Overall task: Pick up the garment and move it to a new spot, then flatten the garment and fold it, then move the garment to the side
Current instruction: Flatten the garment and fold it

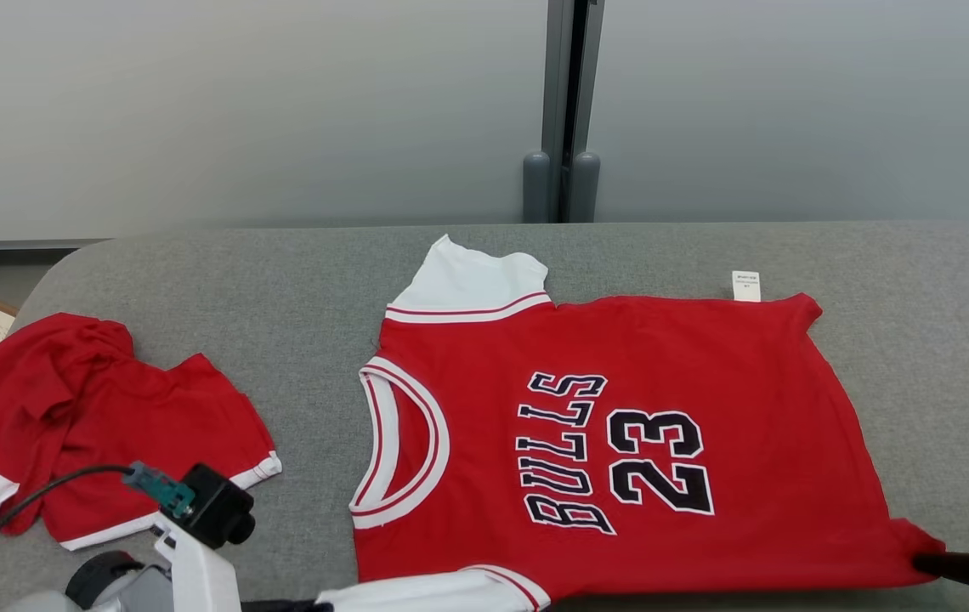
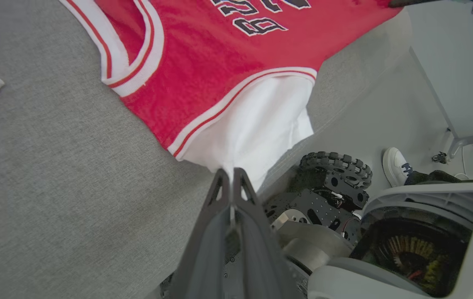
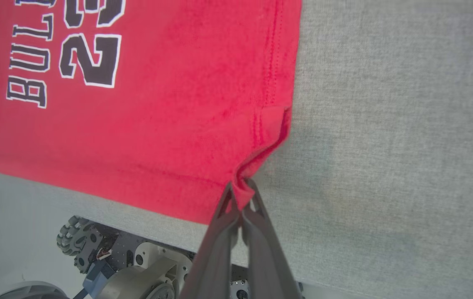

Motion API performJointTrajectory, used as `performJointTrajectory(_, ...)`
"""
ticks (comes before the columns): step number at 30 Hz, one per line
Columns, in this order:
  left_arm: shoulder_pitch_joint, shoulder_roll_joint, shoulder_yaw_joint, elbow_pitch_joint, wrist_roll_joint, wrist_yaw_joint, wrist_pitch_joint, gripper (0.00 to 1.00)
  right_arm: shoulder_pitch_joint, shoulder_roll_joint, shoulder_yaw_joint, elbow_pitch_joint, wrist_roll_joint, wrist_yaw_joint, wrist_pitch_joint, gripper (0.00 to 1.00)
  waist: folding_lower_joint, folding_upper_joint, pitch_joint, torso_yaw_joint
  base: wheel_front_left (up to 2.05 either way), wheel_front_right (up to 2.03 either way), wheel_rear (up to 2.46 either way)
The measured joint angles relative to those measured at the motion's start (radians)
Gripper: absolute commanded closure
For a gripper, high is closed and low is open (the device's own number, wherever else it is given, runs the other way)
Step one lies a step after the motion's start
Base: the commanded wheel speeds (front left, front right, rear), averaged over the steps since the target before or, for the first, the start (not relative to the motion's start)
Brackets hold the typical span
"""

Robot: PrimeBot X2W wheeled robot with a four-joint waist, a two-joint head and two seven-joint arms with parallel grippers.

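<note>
Long dark fingers point(image 3: 220, 249) of the right gripper point(image 3: 241, 195) are pressed together, pinching the near hem corner of the red basketball jersey point(image 1: 705, 374) with black BULLS 23 lettering. The left gripper point(image 2: 231, 176) has its fingers clamped on the edge of the jersey's near white sleeve point(image 2: 261, 124). The jersey lies spread flat, lettering up, on the grey fabric-covered worktop point(image 1: 280, 280), collar towards the robot's left. Left of the jersey, apart from it, lies a crumpled red-and-white garment point(image 1: 93, 408).
</note>
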Motion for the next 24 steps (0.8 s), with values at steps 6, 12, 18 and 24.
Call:
performJointTrajectory(6,-0.084,-0.031,0.009,0.040,0.042,-0.006,0.015,1.00,-0.057,0.035,-0.037,0.006,-0.057,0.000,0.018,1.00,0.0000,0.0000,0.037,0.001,0.00,0.00,0.00)
performJointTrajectory(12,-0.180,-0.072,0.011,0.105,0.089,-0.019,0.029,1.00,-0.124,0.074,-0.082,0.030,-0.114,0.000,0.041,1.00,0.0000,0.0000,0.085,0.004,0.00,0.00,0.00)
performJointTrajectory(18,-0.264,-0.134,0.010,0.192,0.127,-0.028,0.002,1.00,-0.189,0.125,-0.117,0.059,-0.178,0.000,0.052,1.00,-0.0001,0.0000,0.136,0.004,0.00,0.00,0.00)
performJointTrajectory(24,-0.343,-0.184,-0.005,0.287,0.168,-0.032,-0.036,1.00,-0.234,0.165,-0.141,0.079,-0.238,0.000,0.061,1.00,0.0000,0.0000,0.183,0.003,0.00,0.00,0.00)
